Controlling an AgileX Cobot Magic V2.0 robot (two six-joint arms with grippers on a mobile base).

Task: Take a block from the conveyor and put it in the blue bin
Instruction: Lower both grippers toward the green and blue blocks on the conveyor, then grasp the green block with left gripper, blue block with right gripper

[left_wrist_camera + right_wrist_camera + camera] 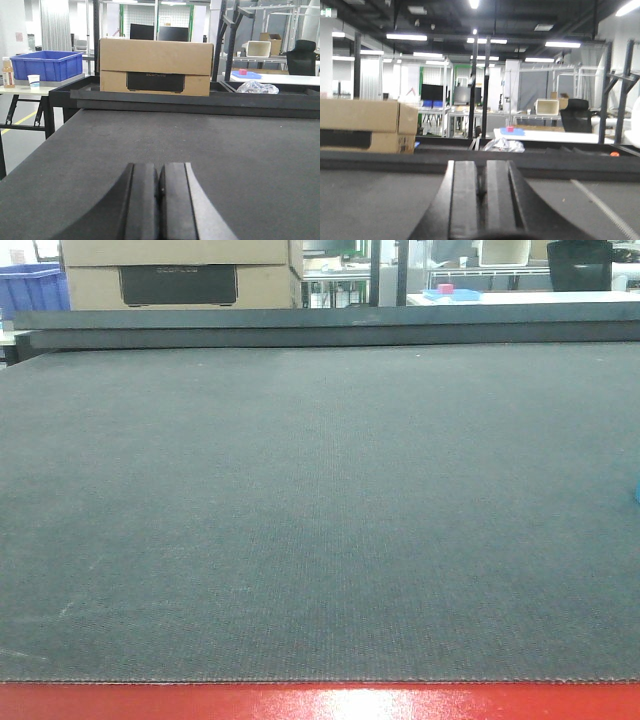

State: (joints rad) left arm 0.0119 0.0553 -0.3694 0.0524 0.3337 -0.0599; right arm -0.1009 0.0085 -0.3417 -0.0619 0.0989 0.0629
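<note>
The conveyor (pixel 300 520) is a wide dark grey-green woven belt with a glossy red frame edge (pixel 320 702) at the front. The block (pixel 637 490) shows only as a bright blue sliver at the right edge of the front view, resting on the belt. My left gripper (pixel 159 172) is shut and empty, low over the belt (pixel 240 150). My right gripper (pixel 481 172) is shut and empty, also low over the belt (pixel 380 200). Neither gripper shows in the front view. A blue bin (pixel 46 65) stands on a side table at far left, also seen in the front view (pixel 32 290).
A cardboard box (pixel 155 67) stands beyond the belt's far rail (pixel 200 97). A crumpled plastic bag (pixel 257 88) lies behind the rail at right. A white table holds a blue tray with a small pink block (pixel 446 289). A cup (pixel 33 81) and bottle stand by the bin.
</note>
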